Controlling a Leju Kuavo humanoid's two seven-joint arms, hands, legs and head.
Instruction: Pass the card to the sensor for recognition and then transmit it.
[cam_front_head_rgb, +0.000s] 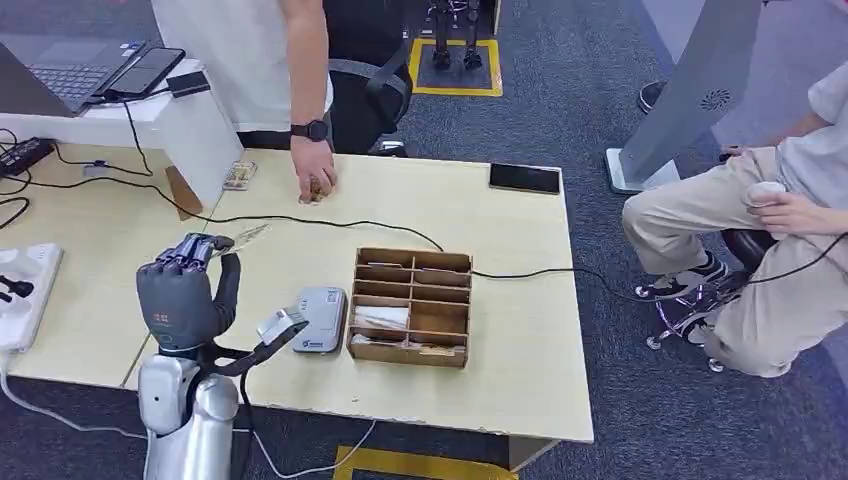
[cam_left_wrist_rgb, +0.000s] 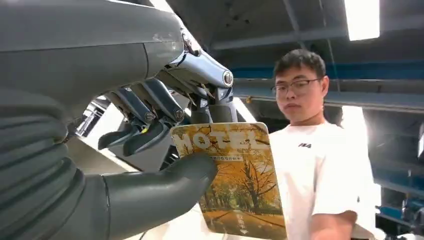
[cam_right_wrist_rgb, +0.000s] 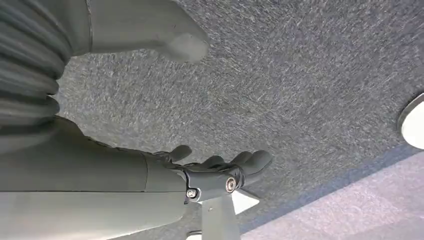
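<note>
Grey carpet lies under the wooden table (cam_front_head_rgb: 520, 330). Raised above the table's near left part, the left hand (cam_front_head_rgb: 185, 295) pinches the card (cam_left_wrist_rgb: 235, 180) between thumb and fingers (cam_left_wrist_rgb: 150, 107). Over the carpet, the right hand (cam_right_wrist_rgb: 150, 170) holds nothing, fingers spread.

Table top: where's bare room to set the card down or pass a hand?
Free: the wide strip of the light wooden table right of the wooden compartment box, under the black phone, with a black cable crossing it. Crowded: by the grey card sensor and the left hand holding the hotel card.
</note>
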